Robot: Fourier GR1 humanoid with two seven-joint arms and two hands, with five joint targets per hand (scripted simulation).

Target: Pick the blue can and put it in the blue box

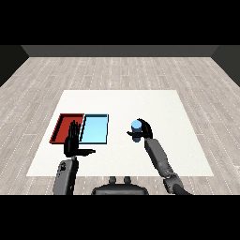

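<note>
The right hand (pixel 144 130) is curling its fingers and thumb round the blue can (pixel 136 129), grasping it near the middle of the white table (pixel 183 140). The can is standing upright inside that grasp, its light blue top showing above the black fingers, with the thumb reaching out toward 9 o'clock across its lower side. Whether the can is resting on the table or being held just above it cannot be told from this view. The right forearm is running from the hand toward 5 o'clock, down to the lower edge of the view. From the can, the light blue tray (pixel 95 128) is lying at 9 o'clock, apart from it, with a strip of bare table between them. The red tray (pixel 62 125) is lying just beside the light blue tray, at its 9 o'clock side, the 2 sharing a long edge. The left hand (pixel 73 143) is holding nothing, its fingers stretching straight toward 12 o'clock and its thumb sticking out toward 3 o'clock. Those fingers are overlapping the right part of the red tray only. The left forearm is dropping toward 6 o'clock. A grey plank floor (pixel 117 70) is surrounding the table.
</note>
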